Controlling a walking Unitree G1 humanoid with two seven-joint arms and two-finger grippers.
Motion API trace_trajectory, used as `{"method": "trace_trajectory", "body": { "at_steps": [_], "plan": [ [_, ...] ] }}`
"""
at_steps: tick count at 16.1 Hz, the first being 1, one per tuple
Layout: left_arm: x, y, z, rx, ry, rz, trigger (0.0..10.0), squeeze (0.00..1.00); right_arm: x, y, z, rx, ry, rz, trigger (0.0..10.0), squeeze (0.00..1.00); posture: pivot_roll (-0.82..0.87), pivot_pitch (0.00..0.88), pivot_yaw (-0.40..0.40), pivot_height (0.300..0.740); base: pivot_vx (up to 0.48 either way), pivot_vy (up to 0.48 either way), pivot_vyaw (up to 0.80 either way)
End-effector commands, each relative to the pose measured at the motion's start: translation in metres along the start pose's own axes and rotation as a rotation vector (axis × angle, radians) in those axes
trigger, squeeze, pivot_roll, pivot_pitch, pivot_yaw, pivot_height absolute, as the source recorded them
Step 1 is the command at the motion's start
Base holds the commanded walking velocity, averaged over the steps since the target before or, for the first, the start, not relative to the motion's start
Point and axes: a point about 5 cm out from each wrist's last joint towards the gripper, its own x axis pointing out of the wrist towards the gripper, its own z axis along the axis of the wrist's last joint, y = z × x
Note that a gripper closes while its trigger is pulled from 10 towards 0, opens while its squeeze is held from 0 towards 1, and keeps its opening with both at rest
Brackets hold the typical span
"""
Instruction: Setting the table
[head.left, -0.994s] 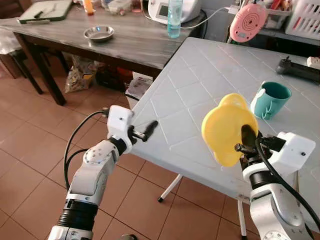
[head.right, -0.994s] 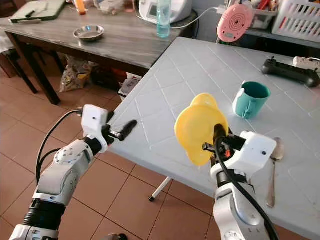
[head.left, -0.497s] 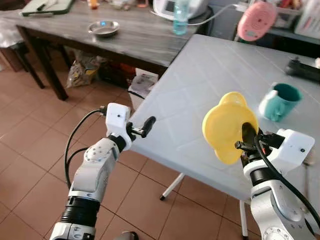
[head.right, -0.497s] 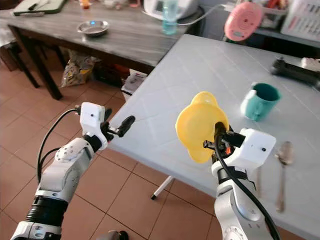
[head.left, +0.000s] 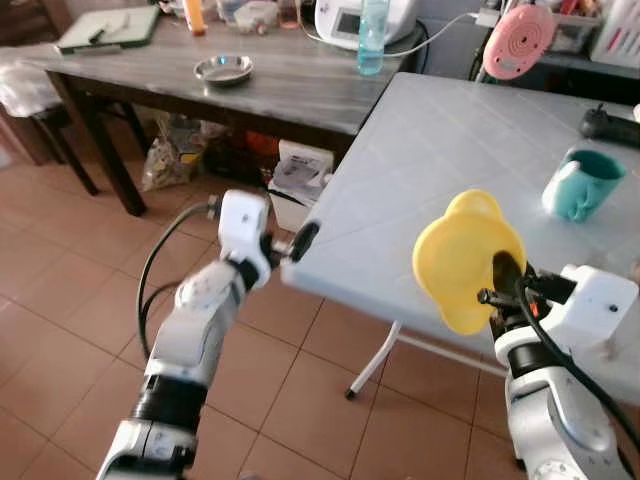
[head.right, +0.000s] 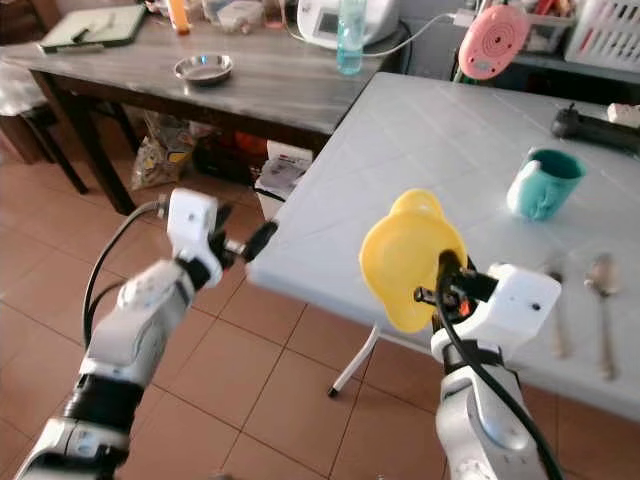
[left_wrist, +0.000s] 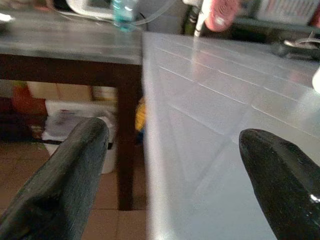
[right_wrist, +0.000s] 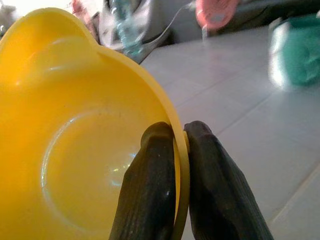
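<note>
1. Two grippers are up in front of me, and only one is loaded. My right gripper (right_wrist: 172, 145) is clamped on the rim of the yellow bowl (head.left: 465, 262), one finger inside the wall and one outside, so the bowl hangs on edge with its hollow turned toward the arm, not level.
2. I judge that a rim pinch is the only way these thin fingers can carry a bowl this wide, which is why it rides tilted and will need rolling flat before it goes down.
3. That bowl is held in the air at the near edge of the white table (head.left: 440, 150), not yet touching it.
4. My left gripper (left_wrist: 172, 165) is released and holds nothing; its fingers are spread either side of the table's near-left corner, probably held up there out of the bowl's path.
5. Further right on the table stand a teal cup (head.left: 579, 184) and, nearer, two spoons (head.right: 603, 275), so the place setting is part laid. The free stretch to the left of the cup looks like the natural home for the bowl.
6. Beyond the table, to the left, is a dark wooden table (head.left: 280, 85) holding a small metal dish (head.left: 223, 69), a water bottle and clutter, none of it my concern.
</note>
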Motion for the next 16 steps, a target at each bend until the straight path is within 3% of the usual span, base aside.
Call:
{"method": "trace_trajectory", "body": {
  "at_steps": [1,10,16],
  "plan": [
    [-0.004,0.01,-0.003,0.012,0.012,0.027,10.0,0.0,0.0,0.005,0.005,0.006,-0.03,0.015,0.0,0.0,0.03,0.132,0.007,0.74,0.0,0.48,0.0],
    [0.005,0.004,-0.005,0.001,-0.038,0.038,10.0,0.0,0.0,-0.001,0.009,-0.035,-0.075,-0.033,0.0,0.0,0.03,0.128,-0.002,0.74,0.0,0.48,0.0],
    [0.003,-0.003,-0.006,-0.049,-0.072,-0.033,10.0,0.0,0.0,-0.003,0.008,-0.067,-0.08,-0.037,0.0,0.0,0.03,0.126,-0.004,0.74,0.104,0.0,0.0]
  ]
}}
